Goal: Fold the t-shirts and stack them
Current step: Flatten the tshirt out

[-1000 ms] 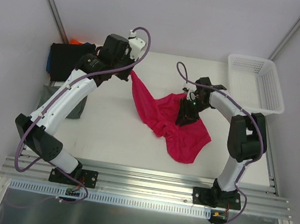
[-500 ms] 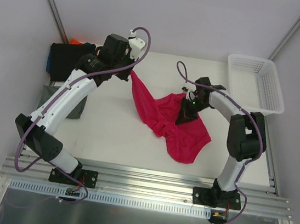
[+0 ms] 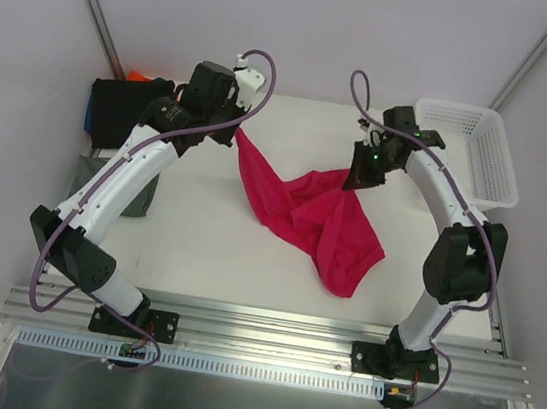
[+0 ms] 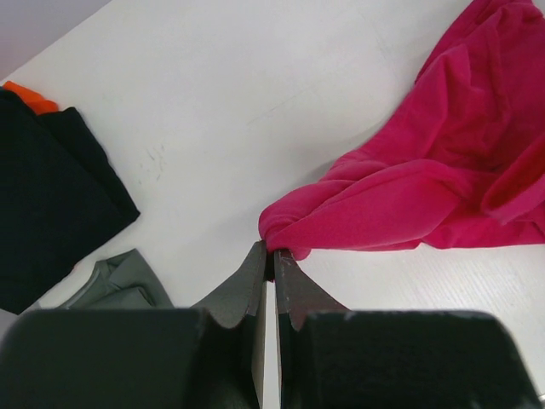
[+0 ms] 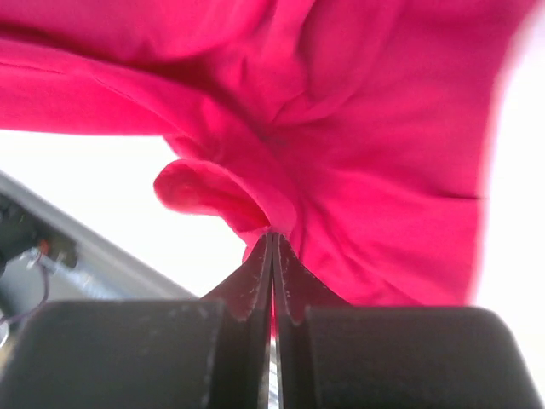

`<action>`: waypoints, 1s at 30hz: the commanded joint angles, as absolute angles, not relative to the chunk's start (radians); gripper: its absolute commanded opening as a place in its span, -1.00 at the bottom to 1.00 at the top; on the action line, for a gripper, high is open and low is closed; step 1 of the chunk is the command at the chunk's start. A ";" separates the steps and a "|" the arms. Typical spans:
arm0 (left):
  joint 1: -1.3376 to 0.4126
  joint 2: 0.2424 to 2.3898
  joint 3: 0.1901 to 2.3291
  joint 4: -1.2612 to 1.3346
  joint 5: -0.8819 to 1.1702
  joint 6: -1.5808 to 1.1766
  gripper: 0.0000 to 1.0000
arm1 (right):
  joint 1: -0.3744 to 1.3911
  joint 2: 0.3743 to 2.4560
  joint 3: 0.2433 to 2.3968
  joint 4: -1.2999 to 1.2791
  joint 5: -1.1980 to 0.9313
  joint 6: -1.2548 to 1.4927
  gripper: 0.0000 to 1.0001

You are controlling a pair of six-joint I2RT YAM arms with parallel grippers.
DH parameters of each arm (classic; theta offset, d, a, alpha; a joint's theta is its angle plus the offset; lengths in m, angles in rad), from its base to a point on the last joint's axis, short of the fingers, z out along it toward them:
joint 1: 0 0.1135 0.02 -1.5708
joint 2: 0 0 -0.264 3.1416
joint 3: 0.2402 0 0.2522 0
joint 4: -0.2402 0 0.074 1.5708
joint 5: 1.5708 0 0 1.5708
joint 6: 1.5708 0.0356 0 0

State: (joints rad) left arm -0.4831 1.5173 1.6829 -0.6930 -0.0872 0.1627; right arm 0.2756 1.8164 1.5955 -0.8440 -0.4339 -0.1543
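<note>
On white table [image 3: 198, 245]: crimson-pink t-shirt [image 3: 312, 220], crumpled, strung as a sagging band between two pinches, with the lower part pooled on the surface toward the near right. Not yet flat, no fold made.

Judged step: lifting and stretching out for laying flat, ahead of the first fold. Next move likely calls for drawing the two held points apart until the cloth hangs clear, then lowering it smooth. Cannot tell which part of the shirt is caught at either end; worth checking for matching points such as shoulders or hem.

Left gripper [image 3: 235, 131]: raised over the far left of the table, clenched on a bunched end of the pink cloth, nipped right at the tips in the wrist view. Right gripper [image 3: 356, 178]: raised toward the far right, likewise clamped tight on a small rolled fold.

Around: white mesh basket [image 3: 467, 149] at the far right corner, apart from the shirt. At the far left edge, folded black shirt [image 3: 115, 108], orange one [image 3: 139, 76] peeking behind, sliver of blue [image 3: 90, 112] beside it. Grey-green shirt [image 3: 141, 202] nearer, partly hidden by left arm [image 3: 126, 175].

In the way: little on the open middle. Possible snag at the left, with the folded pile close beside the left pinch.
</note>
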 commanded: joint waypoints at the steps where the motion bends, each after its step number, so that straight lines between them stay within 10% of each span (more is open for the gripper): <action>1: -0.463 1.531 1.735 -0.655 -0.129 0.196 -1.00 | 0.244 1.688 1.680 -0.887 -0.316 -0.202 -0.99; 30: -0.462 1.487 2.139 -0.630 -0.201 0.451 -1.00 | 0.097 1.479 2.270 -0.974 -0.161 -0.363 -0.99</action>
State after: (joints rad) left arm -0.4694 1.5875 2.1658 -0.6617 -0.1925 0.4149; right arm 0.1024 1.5715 2.2646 -0.9844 -0.2138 -0.3172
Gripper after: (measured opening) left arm 0.017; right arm 0.008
